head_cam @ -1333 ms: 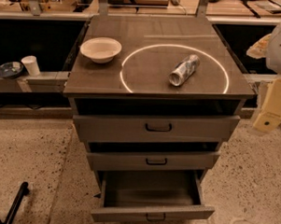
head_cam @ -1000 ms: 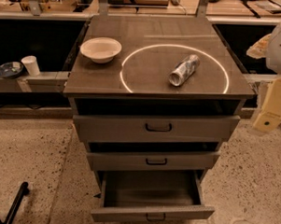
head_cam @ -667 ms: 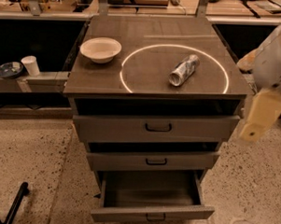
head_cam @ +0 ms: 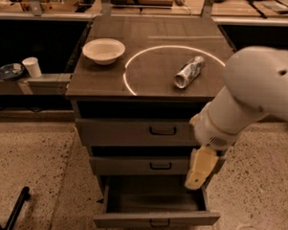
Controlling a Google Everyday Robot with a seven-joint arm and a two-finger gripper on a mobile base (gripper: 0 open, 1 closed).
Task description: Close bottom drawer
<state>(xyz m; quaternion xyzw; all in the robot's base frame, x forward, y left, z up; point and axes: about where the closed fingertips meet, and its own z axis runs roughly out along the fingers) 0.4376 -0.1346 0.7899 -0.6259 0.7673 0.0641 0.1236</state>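
Observation:
The bottom drawer [head_cam: 154, 218] is the lowest of three grey cabinet drawers. It stands pulled far out, its inside empty, its small dark bar handle on the flat front facing me. The middle drawer [head_cam: 142, 165] and top drawer [head_cam: 133, 132] are pulled out a little. My white arm comes in from the right. Its gripper [head_cam: 200, 170] hangs in front of the cabinet's right side, at the height of the middle drawer and above the open bottom drawer's right rear corner.
On the cabinet top [head_cam: 102, 81] stand a white bowl [head_cam: 103, 50] and a lying silver can [head_cam: 189, 72] inside a light ring. A white cup [head_cam: 31, 66] and a dark dish [head_cam: 9, 71] sit on a shelf at the left. A black bar [head_cam: 15, 209] lies on the speckled floor.
My arm has swung in from the right edge to the left and down, and now covers the cabinet's right side. The drawers, bowl and can have not moved.

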